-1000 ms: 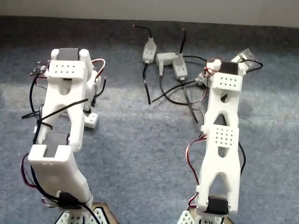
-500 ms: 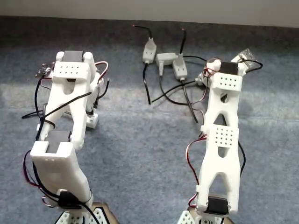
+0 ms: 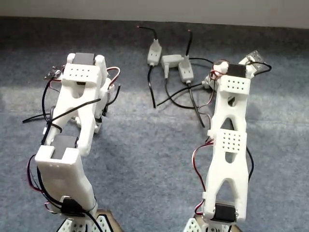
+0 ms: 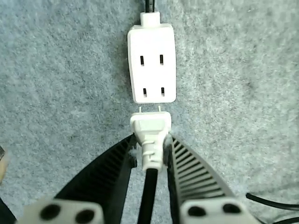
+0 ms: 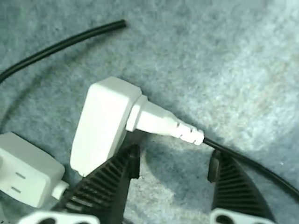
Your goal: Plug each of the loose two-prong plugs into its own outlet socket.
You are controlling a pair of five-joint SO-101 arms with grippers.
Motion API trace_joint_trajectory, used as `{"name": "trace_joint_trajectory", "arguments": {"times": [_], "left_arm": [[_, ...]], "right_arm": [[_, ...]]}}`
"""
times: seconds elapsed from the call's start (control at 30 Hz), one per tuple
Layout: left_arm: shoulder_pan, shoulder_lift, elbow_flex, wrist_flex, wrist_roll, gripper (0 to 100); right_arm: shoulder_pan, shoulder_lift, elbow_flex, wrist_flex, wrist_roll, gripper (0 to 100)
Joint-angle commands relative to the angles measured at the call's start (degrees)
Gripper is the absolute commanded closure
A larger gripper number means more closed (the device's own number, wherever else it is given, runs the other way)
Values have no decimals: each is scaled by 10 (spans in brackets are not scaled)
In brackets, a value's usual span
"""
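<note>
My left gripper [image 4: 150,144] is shut on a white two-prong plug [image 4: 150,130] with a black cord. Its prongs point at the near end of a white outlet block [image 4: 152,63] lying flat on the carpet, just short of its edge. The block's two slot pairs face up. My right gripper [image 5: 174,158] is open, hovering over a second white plug [image 5: 159,122] that sits joined to a white block [image 5: 103,126]. Another socket block [image 5: 25,170] lies beside it. In the high view the left arm [image 3: 79,96] covers its gripper.
Grey carpet covers the table. Several white plugs and blocks [image 3: 170,62] with tangled black cords [image 3: 193,104] lie at the far middle, beside the right arm [image 3: 231,121]. A loose cord end [image 5: 122,22] lies near the right gripper. Open carpet [image 3: 149,154] lies between the arms.
The left arm has shifted to the right and slightly farther away, now covering the outlet block that showed beside it. The right arm has not moved.
</note>
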Motion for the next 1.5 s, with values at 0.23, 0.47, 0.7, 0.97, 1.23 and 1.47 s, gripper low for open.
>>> {"name": "trace_joint_trajectory", "arguments": {"times": [0.23, 0.47, 0.7, 0.97, 1.23, 1.47], "left_arm": [[-23, -1, 0, 4, 4, 994], [-22, -1, 0, 4, 4, 994], [-23, 0, 0, 2, 4, 994], [-23, -1, 37, -63, 5, 994], [-29, -1, 37, -62, 5, 994], [-45, -1, 47, -55, 5, 994]], "right_arm": [[0, 0, -51, -17, -1, 757], [0, 0, -51, -17, -1, 757], [0, 0, -51, -17, -1, 757], [0, 0, -51, -17, -1, 757], [0, 0, -51, -17, -1, 757], [0, 0, -51, -17, -1, 757]]}}
